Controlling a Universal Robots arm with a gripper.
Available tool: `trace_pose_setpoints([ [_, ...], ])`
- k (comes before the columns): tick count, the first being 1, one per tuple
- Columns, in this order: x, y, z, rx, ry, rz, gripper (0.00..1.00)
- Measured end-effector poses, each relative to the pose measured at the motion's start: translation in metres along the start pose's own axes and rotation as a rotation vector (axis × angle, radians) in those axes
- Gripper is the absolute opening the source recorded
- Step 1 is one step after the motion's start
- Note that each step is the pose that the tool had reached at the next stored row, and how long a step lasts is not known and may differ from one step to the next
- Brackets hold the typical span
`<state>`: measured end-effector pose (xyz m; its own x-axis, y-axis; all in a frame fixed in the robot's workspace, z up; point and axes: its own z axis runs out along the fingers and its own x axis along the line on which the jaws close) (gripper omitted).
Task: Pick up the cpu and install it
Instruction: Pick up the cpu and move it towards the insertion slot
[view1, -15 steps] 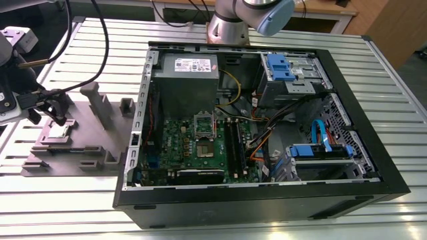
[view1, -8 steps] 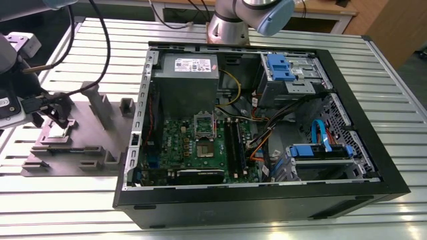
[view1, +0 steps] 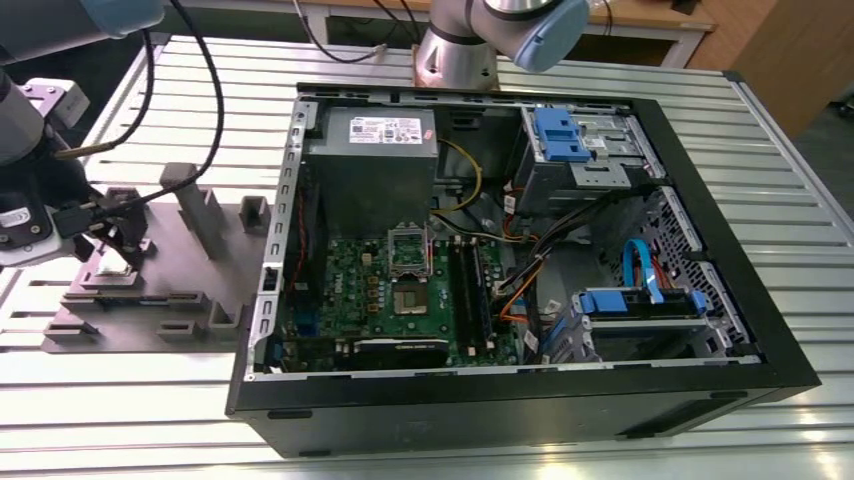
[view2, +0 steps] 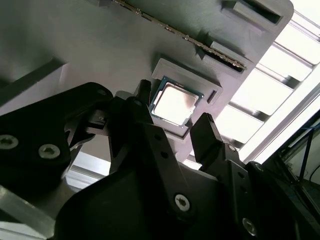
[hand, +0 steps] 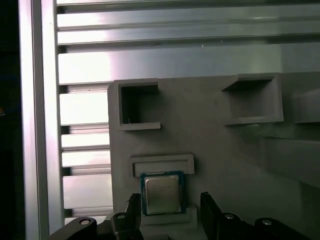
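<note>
Slatted metal table (view1: 134, 400) carries a grey plate (view1: 160, 265); pick-up stage: gripper (hand: 170, 199) hangs, jaws spread astride the cpu (hand: 161, 193), not yet gripped; closing calls for careful centring

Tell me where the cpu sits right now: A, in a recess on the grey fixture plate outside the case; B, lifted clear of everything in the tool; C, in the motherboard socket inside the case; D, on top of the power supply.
A: in the first wrist view the cpu lies flat in a recess of the grey fixture plate, with the open tool straddling it.
</note>
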<state>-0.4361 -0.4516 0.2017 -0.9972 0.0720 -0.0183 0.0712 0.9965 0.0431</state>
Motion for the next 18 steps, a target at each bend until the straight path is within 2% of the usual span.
trace_pose_setpoints([
  [5,0.0011,0.0028,0.0079,0.0002,0.0021,0.000,0.59],
  [18,0.0014,0.0044,0.0123,0.0005,0.0035,-0.020,0.59],
])
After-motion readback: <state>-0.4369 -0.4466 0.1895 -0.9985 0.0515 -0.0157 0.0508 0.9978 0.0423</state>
